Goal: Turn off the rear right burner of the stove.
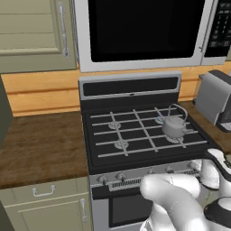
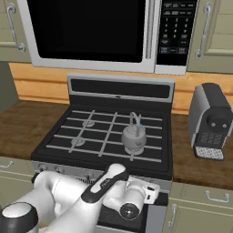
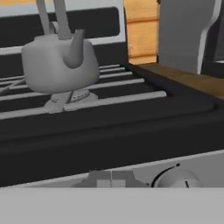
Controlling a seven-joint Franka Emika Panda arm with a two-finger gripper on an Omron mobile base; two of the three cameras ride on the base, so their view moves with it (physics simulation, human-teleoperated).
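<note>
The black stove [image 1: 101, 151] [image 2: 54, 144] stands below the microwave. Its rear right burner [image 1: 160, 119] [image 2: 138, 122] glows blue just behind a squat grey kettle [image 1: 174, 127] [image 2: 133, 137] [image 3: 57, 61], which sits on the front right burner. My arm reaches low to the right end of the steel front strip [image 1: 135, 180] with its row of small knobs. In the hand view my gripper [image 3: 110, 179] has its two tips together, with nothing between them, close to the strip. A round knob [image 3: 175, 178] lies just to their right.
A large black-windowed microwave [image 1: 140, 31] [image 2: 91, 32] hangs over the stove. A grey coffee machine [image 1: 214, 97] [image 2: 210, 120] [image 3: 183, 30] stands on the wooden counter to the right. More wooden counter [image 1: 40, 144] lies to the left, over cabinet drawers.
</note>
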